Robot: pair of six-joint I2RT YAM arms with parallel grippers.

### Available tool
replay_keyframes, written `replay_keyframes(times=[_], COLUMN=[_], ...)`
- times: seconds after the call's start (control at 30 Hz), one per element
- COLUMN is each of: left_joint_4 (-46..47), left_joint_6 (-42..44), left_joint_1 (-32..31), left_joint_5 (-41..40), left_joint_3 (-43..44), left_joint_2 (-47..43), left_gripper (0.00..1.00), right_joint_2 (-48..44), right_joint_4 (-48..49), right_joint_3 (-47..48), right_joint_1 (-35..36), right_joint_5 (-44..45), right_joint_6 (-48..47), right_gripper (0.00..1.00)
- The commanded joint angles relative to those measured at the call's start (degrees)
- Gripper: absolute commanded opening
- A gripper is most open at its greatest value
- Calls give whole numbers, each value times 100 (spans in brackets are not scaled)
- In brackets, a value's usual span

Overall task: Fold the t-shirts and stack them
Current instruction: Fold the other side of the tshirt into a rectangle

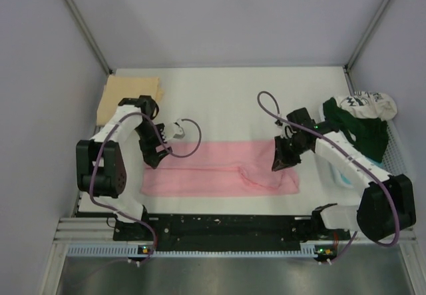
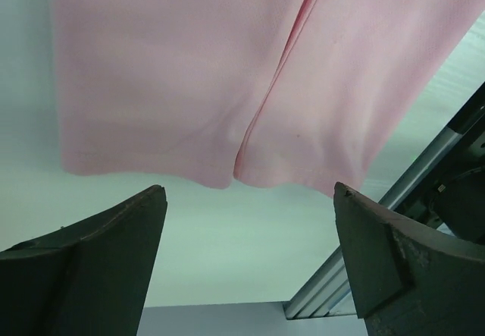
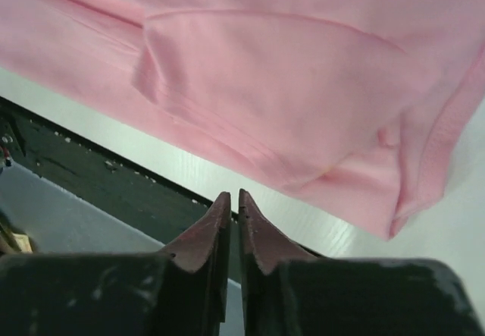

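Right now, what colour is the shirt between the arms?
The shirt is pink; top view shows it best.

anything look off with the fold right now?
Minor: the pink t-shirt lies as a long strip with a bunched ridge right of its middle, so it isn't flat. The heap of unfolded shirts at the right edge is crumpled. Nothing spilled or damaged.

top view: pink t-shirt (image 1: 219, 168) ends are partly covered by left gripper (image 1: 156, 154) and right gripper (image 1: 284, 156) | tan t-shirt (image 1: 126, 92) near corner is hidden by left arm (image 1: 113, 130) | white t-shirt (image 1: 363, 102) print cannot be read (too small) | wrist views: pink t-shirt is cut off at the top edge
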Motion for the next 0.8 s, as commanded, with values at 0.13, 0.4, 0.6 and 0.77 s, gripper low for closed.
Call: replay_keyframes(times=[0.13,0.4,0.6,0.77], left_joint_4=[1489,4540,4738,4411], left_joint_6=[-1398,-3058,-4827,-4433], left_joint_1=[-4,101,119,111], left_joint_5=[-609,-2308,-1636,-279], left_joint_3=[121,-22,691,78], left_joint_2=[-1486,-2534,-2393,-2350], left_gripper=[99,99,99,81], right_joint_2=[1372,2384,1911,707], right_joint_4=[1434,2418,2200,2085], right_joint_3=[973,455,332,-45], right_joint_1=[1464,2239,2239,2143], right_joint_5=[935,629,1190,1963], right_joint_6=[537,862,932,1519], right_gripper=[0,0,0,0])
